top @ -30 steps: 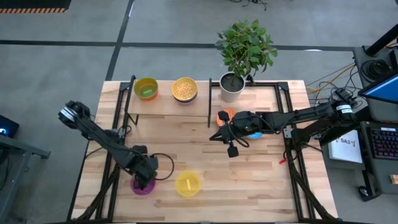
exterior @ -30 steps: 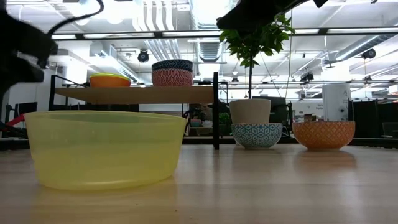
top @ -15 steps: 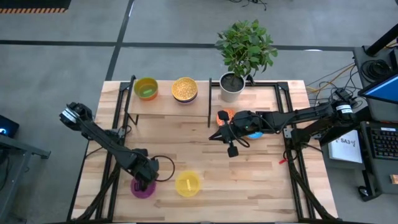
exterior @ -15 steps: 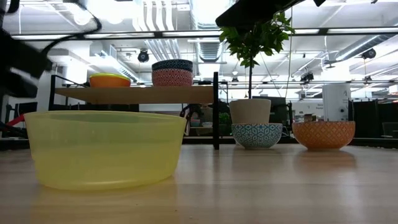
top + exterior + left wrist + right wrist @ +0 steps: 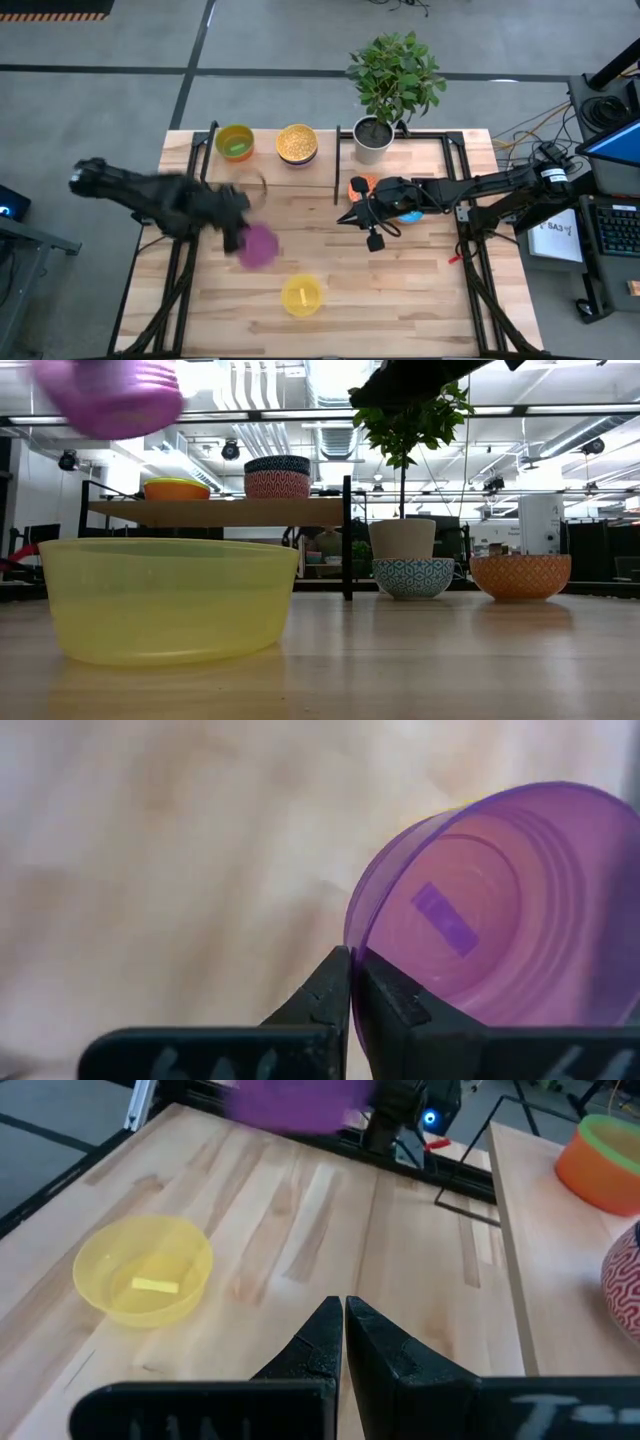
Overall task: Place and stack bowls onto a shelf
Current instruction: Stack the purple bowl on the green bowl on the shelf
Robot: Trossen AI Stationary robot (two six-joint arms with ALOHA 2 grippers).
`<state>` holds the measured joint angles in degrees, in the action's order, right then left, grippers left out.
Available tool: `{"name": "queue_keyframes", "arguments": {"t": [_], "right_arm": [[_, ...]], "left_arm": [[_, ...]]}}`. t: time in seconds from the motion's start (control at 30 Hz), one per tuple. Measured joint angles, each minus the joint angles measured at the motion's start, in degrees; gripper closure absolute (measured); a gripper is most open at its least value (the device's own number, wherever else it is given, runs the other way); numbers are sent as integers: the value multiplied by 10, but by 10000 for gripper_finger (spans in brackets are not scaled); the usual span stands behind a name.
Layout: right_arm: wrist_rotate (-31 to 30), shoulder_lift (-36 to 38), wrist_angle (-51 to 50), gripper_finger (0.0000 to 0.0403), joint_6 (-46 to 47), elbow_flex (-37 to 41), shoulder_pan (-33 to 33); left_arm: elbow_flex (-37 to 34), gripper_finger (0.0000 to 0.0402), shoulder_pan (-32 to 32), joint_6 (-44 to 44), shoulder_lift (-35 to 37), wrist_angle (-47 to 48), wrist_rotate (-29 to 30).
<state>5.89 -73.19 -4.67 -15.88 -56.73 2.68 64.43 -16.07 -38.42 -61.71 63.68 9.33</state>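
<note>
My left gripper [image 5: 238, 238] is shut on a purple bowl [image 5: 259, 246], held high above the table near the middle left; the low view shows the purple bowl [image 5: 110, 398] at its top left. A yellow bowl [image 5: 301, 296] rests on its base near the front edge. On the shelf [image 5: 270, 168] stand a green-and-orange bowl [image 5: 235, 142] and a speckled yellow stack [image 5: 297, 143]. My right gripper [image 5: 343, 1330] is shut and holds nothing, hovering mid-table beside an orange bowl [image 5: 361, 185] and a blue-patterned bowl [image 5: 413, 577]. My left gripper pinches the purple bowl's rim [image 5: 350, 942] between its two fingers, one finger [image 5: 395, 1005] inside the bowl and the other outside its wall. The bowl is lifted clear of the table, its opening turned toward the wrist camera.
A white plant pot [image 5: 373, 138] stands at the far edge, right of the shelf's black post [image 5: 347, 538]. A patterned orange bowl [image 5: 520, 575] sits on the table at the right. The right arm [image 5: 470, 190] stretches in from the table's right side.
My left gripper has taken the purple bowl off the table near the front left and carried it up and toward the far edge, nearer the shelf, moving fast. The bowl is lifted clear. The right arm and the yellow bowl have kept still.
</note>
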Motion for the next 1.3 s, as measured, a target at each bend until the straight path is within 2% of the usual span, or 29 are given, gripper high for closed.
{"name": "queue_keyframes", "arguments": {"t": [0.17, 0.27, 0.4, 0.53, 0.6, 0.67, 0.77, 1.3], "right_arm": [[0, 0, -1, 394, -2, 0, 0], [0, 0, 0, 394, -2, 0, 0], [0, 0, -1, 394, 3, 0, 0], [0, 0, -2, 394, 8, 0, 0], [0, 0, -4, 394, 8, 0, 0], [0, 0, -8, 394, 7, 0, 0], [0, 0, -8, 394, 7, 0, -2], [0, 0, -10, 394, 17, 0, -6]], "left_arm": [[117, 401, 197, 5, 26, 151, 115], [164, 401, 346, 69, 25, 185, 119], [206, 401, 557, 196, 8, 177, 48], [229, 401, 742, 299, -24, 147, -79], [232, 401, 800, 330, -41, 137, -147], [237, 401, 816, 343, -50, 135, -204], [237, 402, 813, 345, -59, 133, -220], [236, 402, 766, 255, -116, 135, -90]]}}
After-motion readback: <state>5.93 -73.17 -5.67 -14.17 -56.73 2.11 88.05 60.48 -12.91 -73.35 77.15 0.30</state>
